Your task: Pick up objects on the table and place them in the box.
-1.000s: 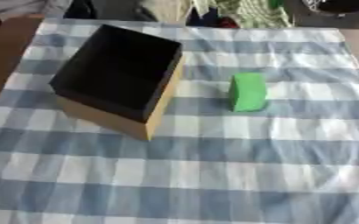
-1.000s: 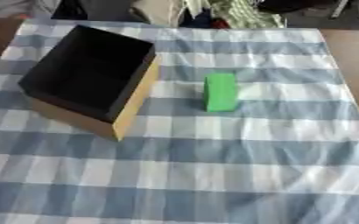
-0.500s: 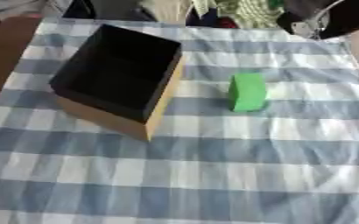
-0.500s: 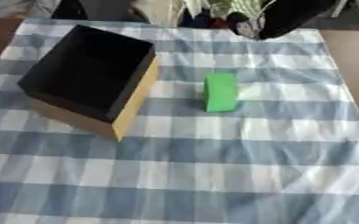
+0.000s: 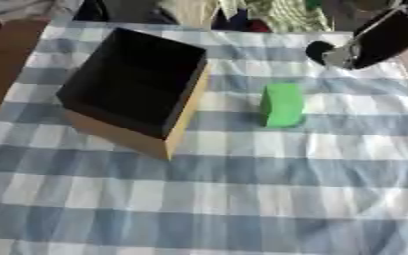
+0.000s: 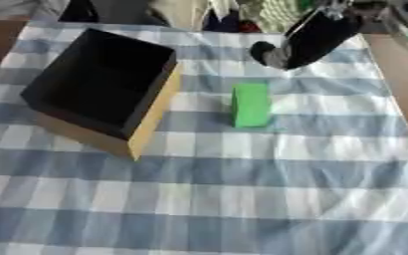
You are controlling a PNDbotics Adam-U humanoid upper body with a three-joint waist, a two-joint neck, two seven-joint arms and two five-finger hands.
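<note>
A green block (image 5: 282, 104) lies on the blue and white checked cloth, right of centre. To its left stands an open box (image 5: 138, 87), tan outside and black inside, with nothing visible in it. My right hand (image 6: 281, 52) comes in from the upper right and hovers above the cloth, just beyond the block's far end and apart from it. It is blurred and dark, so how its fingers stand cannot be made out. My left hand shows in neither view.
The checked cloth (image 5: 242, 199) covers the table down to the near edge. Brown table shows at the left (image 5: 3, 55) and right (image 6: 403, 79) edges. Cluttered cloth and dark things (image 5: 242, 12) lie beyond the far edge.
My right arm has come in from the upper right and moved down and left toward the green block. The block and the box have not moved.
</note>
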